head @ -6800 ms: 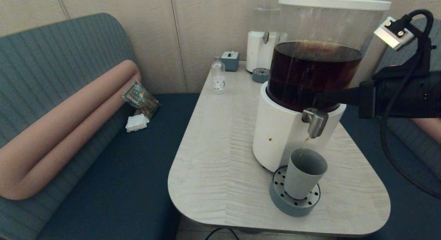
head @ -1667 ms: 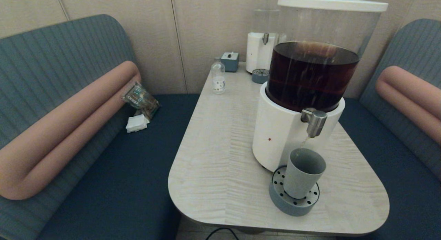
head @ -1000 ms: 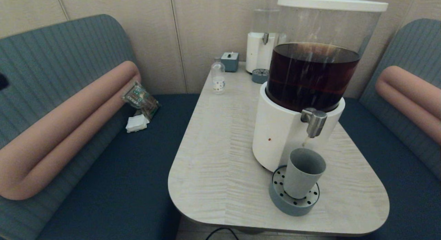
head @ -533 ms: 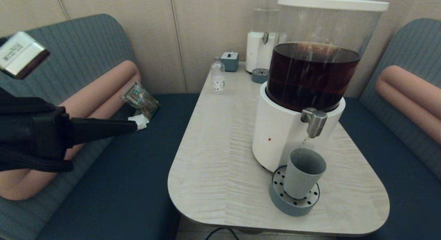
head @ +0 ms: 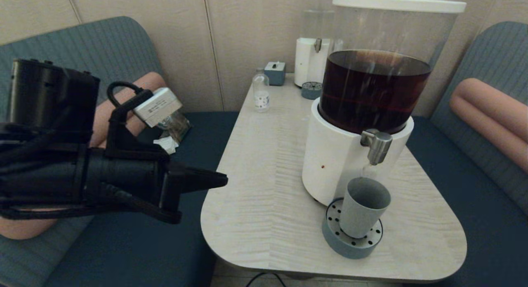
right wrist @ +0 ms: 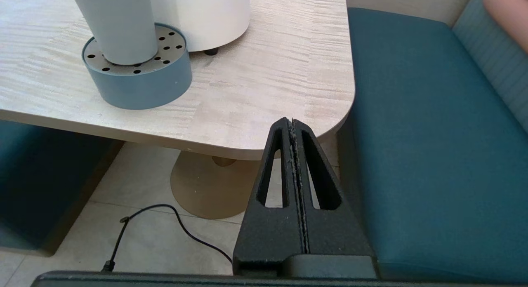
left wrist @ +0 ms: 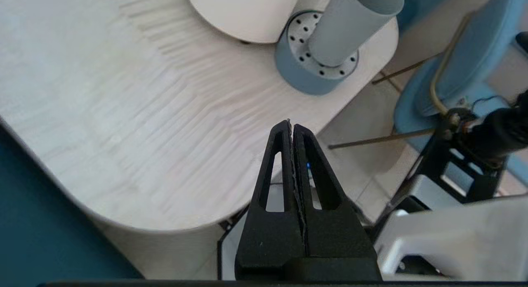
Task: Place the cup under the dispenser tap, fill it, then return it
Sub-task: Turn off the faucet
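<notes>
Cup (head: pixel 363 210) stands upright on the round drip tray (head: pixel 344 245) under the dispenser tap (head: pixel 376 147) in the head view, well apart from the left end effector (head: pixel 220 180), which is closed and empty at the desk's (head: pixel 264 188) left edge. Left wrist view: fingers together, cup ahead. Right wrist view: right end effector (right wrist: pixel 293 124) closed, empty, below the desk corner.
</notes>
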